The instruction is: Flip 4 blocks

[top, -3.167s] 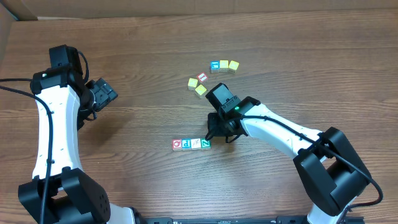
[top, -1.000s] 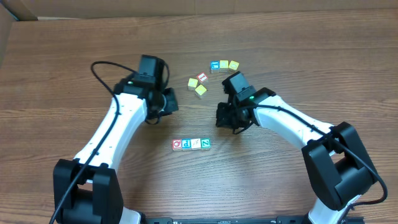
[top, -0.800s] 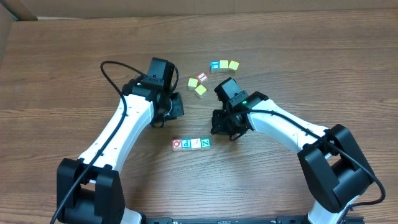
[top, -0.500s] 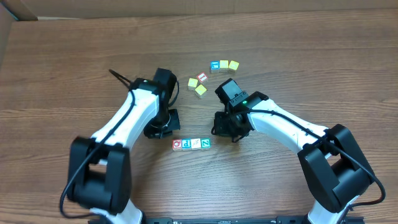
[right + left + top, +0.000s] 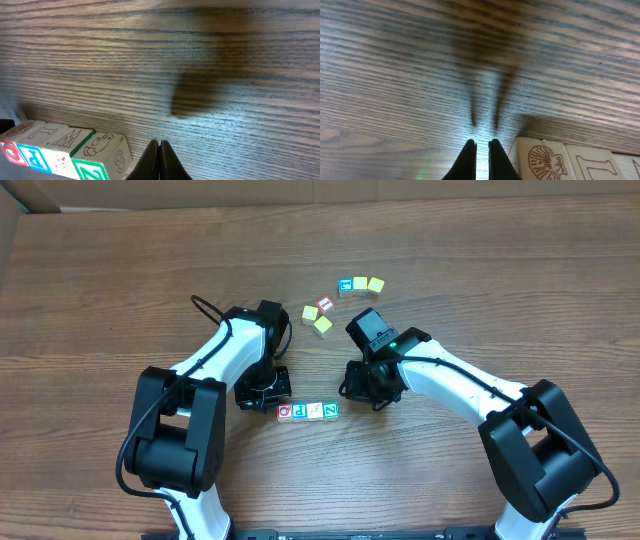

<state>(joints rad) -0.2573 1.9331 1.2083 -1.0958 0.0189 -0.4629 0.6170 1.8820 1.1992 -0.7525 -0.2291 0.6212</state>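
Left pincer is pinched together and empty, tips low beside the Q block; contact is hard to call. Right pincer is closed and empty, near the Z block. Four blocks sit touching in a row on the desk.

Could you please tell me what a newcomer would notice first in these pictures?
A neat row of four letter blocks lies near the middle of the wooden table. The left gripper is shut close by its Q end, the right gripper shut near its Z end. Loose cubes sit scattered farther back.
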